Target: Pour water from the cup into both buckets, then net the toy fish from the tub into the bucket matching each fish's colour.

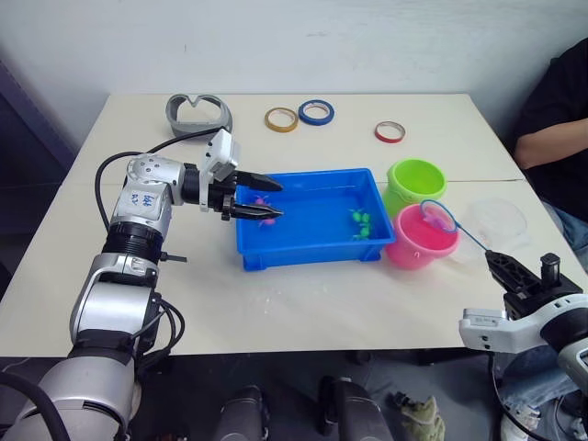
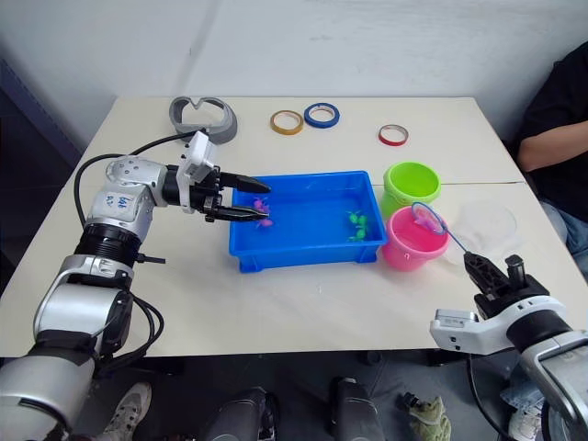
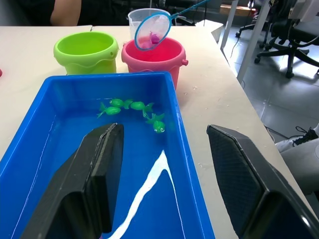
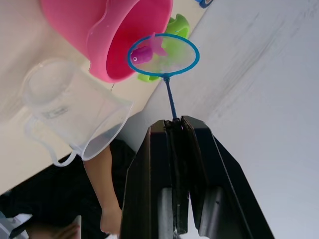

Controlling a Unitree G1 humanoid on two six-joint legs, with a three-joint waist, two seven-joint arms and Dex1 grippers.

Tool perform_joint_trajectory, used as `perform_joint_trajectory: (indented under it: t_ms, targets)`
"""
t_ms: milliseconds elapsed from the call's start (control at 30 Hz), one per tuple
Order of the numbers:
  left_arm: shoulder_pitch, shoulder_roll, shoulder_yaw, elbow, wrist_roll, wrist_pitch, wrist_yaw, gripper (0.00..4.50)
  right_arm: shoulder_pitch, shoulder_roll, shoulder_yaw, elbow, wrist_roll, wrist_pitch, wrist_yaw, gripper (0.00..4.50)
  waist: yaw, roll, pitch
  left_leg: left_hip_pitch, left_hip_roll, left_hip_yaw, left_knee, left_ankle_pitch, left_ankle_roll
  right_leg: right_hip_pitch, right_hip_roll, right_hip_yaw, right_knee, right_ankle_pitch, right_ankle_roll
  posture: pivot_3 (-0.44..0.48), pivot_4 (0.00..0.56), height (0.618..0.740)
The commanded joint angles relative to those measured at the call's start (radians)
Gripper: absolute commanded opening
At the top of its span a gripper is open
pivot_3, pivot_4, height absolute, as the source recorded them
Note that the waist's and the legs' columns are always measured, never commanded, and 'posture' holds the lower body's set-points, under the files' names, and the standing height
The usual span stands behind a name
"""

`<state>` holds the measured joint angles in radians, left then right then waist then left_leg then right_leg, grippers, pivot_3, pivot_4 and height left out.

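The right pincer (image 4: 174, 124) is pressed together on the thin blue handle of a small round net (image 4: 163, 55), which hangs over the mouth of the pink bucket (image 1: 420, 239) with one pink fish (image 4: 145, 53) lying in its mesh. The lime green bucket (image 1: 415, 181) stands just behind the pink one, touching it, and both sit just beside the right end of the blue tub (image 1: 312, 253) on the bench (image 1: 303, 312). The clear cup (image 1: 496, 220) lies to the right of the buckets, near the bench edge. The left pincer (image 1: 268, 197) is spread wide over the left end of the tub, holding nothing. A cluster of green fish (image 3: 132, 107) floats at the tub's right end, and pink fish (image 2: 262, 204) lie in the water beneath the left fingers (image 3: 97, 164). At the far side of the bench lie three tape rolls, yellow (image 1: 281, 118), blue (image 1: 315, 112) and red (image 1: 390, 131), and a grey curved holder (image 1: 197, 112). Faint blue markings on the left forearm cannot be read. A person's arm (image 1: 542, 142) rests at the right edge.
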<state>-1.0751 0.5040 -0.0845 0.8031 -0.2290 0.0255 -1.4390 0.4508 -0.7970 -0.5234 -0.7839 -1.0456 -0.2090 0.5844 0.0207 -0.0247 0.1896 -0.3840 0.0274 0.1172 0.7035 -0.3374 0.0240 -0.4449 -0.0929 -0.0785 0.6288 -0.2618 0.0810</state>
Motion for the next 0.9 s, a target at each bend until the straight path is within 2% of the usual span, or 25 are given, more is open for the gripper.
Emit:
perform_joint_trajectory:
  t_ms: [33, 300, 433, 533, 700, 800, 900]
  targets:
    - [-0.018, 0.002, 0.019, -0.006, 0.001, -0.015, -0.007, 2.97, 0.020, 0.031, -0.047, -0.035, -0.058, -0.024, -0.052, 0.00, 0.000, 0.000, 0.000, 0.000, 0.000, 0.000, 0.000, 0.000, 0.000, 0.000, 0.000, 0.000, 0.000, 0.000, 0.000, 0.000, 0.150, 0.713]
    - [-0.017, -0.003, 0.019, -0.007, -0.001, -0.016, -0.006, 2.97, 0.054, 0.125, -0.040, -0.032, -0.199, -0.041, -0.161, 0.00, -0.001, 0.000, 0.000, 0.001, 0.000, 0.000, 0.000, 0.000, 0.000, 0.000, 0.000, 0.001, 0.001, 0.000, 0.000, 0.000, 0.150, 0.713]
    - [-0.014, -0.001, 0.021, -0.011, -0.002, -0.015, -0.006, 2.97, 0.051, 0.144, -0.041, -0.025, -0.191, -0.035, -0.173, 0.00, -0.002, 0.000, 0.000, 0.001, 0.000, 0.000, 0.000, 0.000, 0.000, 0.000, 0.000, 0.001, 0.001, 0.000, 0.000, 0.000, 0.150, 0.713]
    - [-0.008, 0.003, 0.024, -0.015, -0.004, -0.013, -0.005, 2.97, 0.017, 0.163, -0.025, -0.023, -0.120, -0.018, -0.164, 0.00, -0.002, 0.000, 0.000, 0.001, 0.000, 0.000, 0.000, 0.001, -0.001, 0.000, 0.000, 0.001, 0.002, 0.000, 0.000, 0.000, 0.150, 0.713]
    - [0.001, 0.027, 0.038, -0.022, -0.004, -0.003, 0.005, 2.97, -0.115, 0.175, 0.025, -0.035, 0.135, 0.082, -0.003, 0.00, -0.014, 0.000, 0.000, 0.002, 0.000, 0.000, 0.000, 0.001, 0.000, 0.001, 0.000, 0.001, 0.002, 0.000, 0.000, 0.000, 0.150, 0.713]
    - [0.007, 0.057, 0.047, -0.019, 0.003, 0.007, 0.029, 2.97, -0.231, 0.196, 0.077, -0.070, 0.307, 0.232, 0.137, 0.00, -0.024, 0.000, 0.000, 0.002, 0.000, 0.000, 0.000, 0.001, 0.000, 0.001, 0.000, 0.001, 0.003, 0.000, 0.000, 0.000, 0.150, 0.713]
    - [0.019, 0.101, 0.058, -0.021, 0.018, 0.034, 0.069, 2.97, -0.410, 0.225, 0.156, -0.099, 0.441, 0.464, 0.279, 0.00, -0.036, 0.000, 0.000, 0.004, 0.001, 0.000, 0.000, 0.001, 0.000, 0.001, 0.000, 0.002, 0.004, 0.000, 0.000, 0.000, 0.150, 0.713]
